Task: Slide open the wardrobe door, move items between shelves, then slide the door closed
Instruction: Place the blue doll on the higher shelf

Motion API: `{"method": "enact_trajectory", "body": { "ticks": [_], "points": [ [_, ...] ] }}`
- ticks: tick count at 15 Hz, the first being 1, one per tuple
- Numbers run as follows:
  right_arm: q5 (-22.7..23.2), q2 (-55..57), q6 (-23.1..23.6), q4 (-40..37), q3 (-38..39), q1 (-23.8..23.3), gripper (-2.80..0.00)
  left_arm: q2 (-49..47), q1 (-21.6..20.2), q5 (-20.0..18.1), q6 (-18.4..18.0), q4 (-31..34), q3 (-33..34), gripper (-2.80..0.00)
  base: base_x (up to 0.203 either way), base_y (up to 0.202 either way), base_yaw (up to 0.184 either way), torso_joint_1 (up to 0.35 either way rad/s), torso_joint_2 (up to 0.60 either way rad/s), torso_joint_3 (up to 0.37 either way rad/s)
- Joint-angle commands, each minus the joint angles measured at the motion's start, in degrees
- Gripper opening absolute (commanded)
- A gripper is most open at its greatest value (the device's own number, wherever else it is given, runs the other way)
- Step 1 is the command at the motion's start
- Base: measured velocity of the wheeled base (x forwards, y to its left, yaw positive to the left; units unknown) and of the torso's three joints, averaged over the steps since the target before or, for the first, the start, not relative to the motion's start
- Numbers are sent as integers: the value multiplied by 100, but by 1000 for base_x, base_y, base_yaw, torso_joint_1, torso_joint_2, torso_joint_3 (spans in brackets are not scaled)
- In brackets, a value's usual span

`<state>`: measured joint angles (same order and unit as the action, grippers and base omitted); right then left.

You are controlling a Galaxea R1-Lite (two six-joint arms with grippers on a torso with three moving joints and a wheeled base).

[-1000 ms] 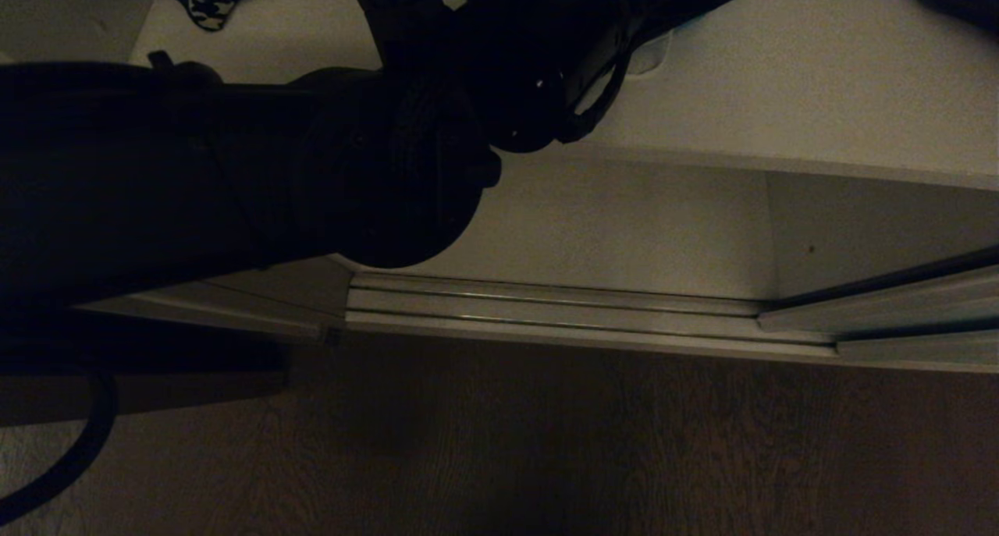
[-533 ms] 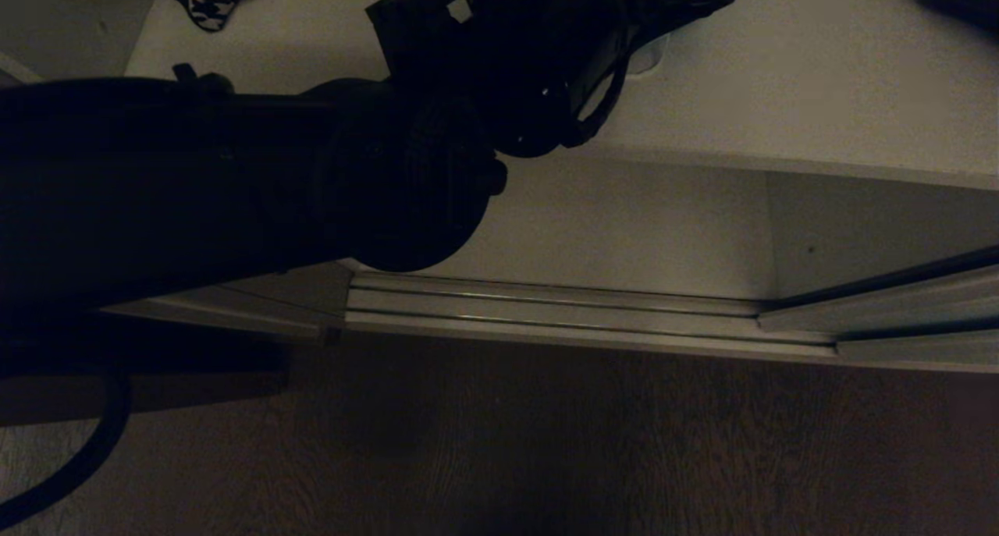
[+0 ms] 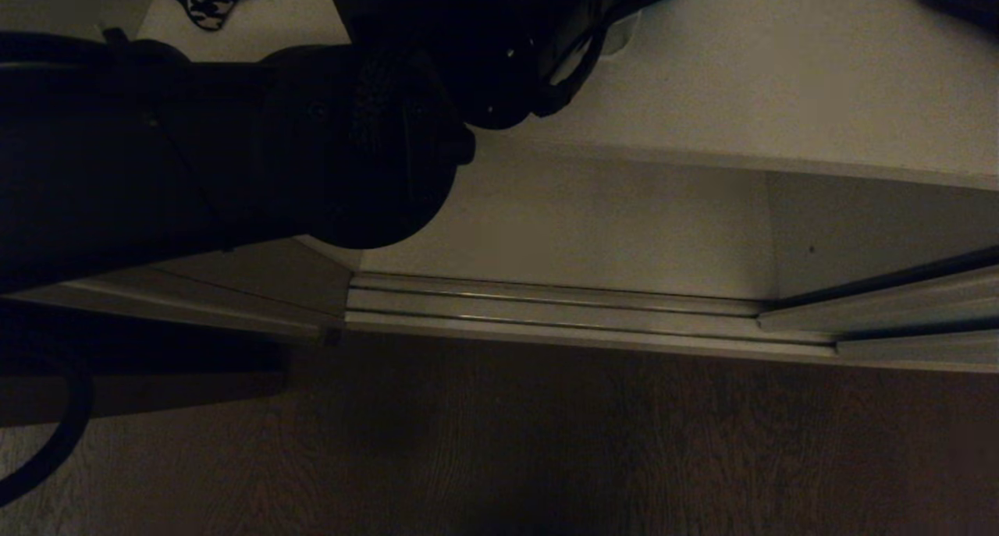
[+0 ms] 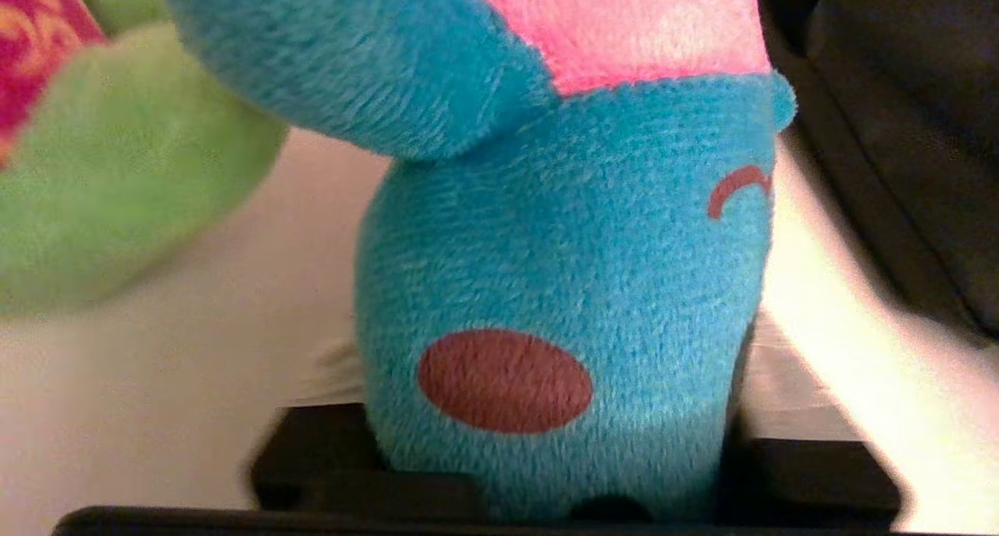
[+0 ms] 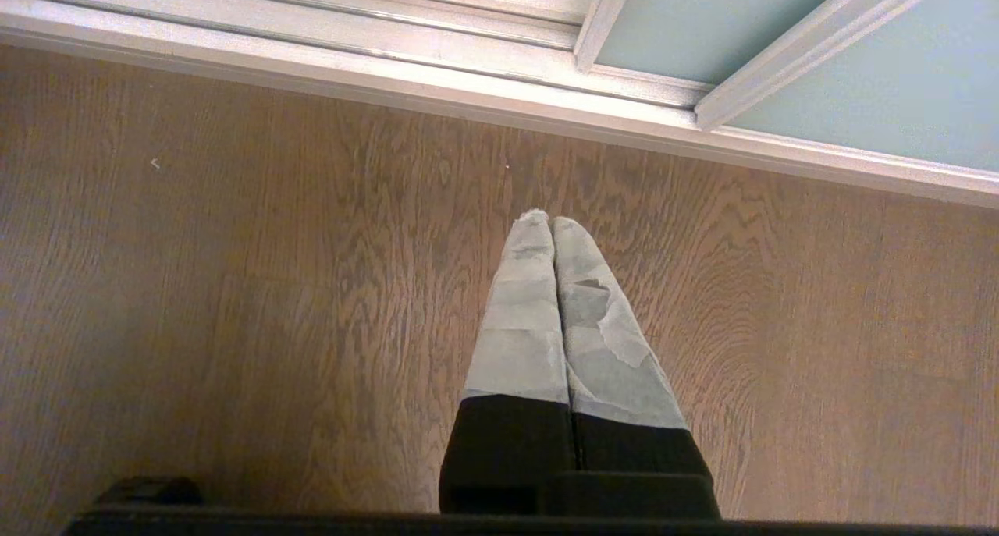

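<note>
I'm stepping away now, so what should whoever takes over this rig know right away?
Left gripper: reaching over the upper off-white shelf, teal plush toy with pink patch right at its base; grip uncertain.
Right gripper: shut, empty, parked above the wooden floor.
Bright green plush toy sits beside the teal one.
Pale grey-green sliding door: open.
Left: finish moving the toys, close the door.

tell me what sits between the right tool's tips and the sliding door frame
Only bare wood floor. In the right wrist view the right tool hangs shut above the boards, short of the ribbed track and sliding wardrobe door.
</note>
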<state>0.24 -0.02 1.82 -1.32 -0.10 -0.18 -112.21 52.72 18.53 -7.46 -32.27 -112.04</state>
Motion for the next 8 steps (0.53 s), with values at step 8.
{"method": "enact_trajectory", "body": {
  "ticks": [8],
  "points": [
    [2,-6,3,0,1,1,-280,-42,-8,-122,8,-60,-2,0,0,0,0,0,0,0]
  ]
}}
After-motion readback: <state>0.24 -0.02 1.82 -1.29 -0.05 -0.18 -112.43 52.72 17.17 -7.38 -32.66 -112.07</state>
